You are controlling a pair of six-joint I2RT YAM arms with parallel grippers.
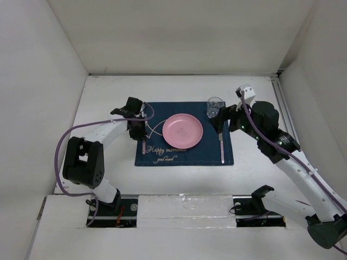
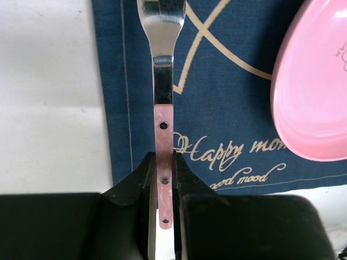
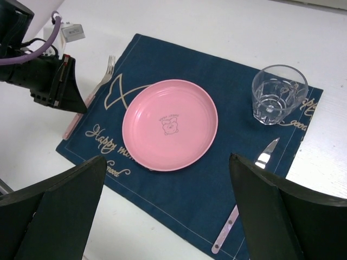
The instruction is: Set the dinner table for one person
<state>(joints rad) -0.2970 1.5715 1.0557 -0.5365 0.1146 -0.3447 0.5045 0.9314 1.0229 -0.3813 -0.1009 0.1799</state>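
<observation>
At the left of the matte white dinner table (image 1: 108, 92), the left gripper (image 2: 164, 165) clamps a pink-handled steel fork (image 2: 162, 81) along the navy cloth placemat's (image 2: 227, 81) left edge; at right, the right gripper (image 3: 167, 157) hangs wide open. Fork placement seems in hand: next, release and lift off without dragging it.
</observation>
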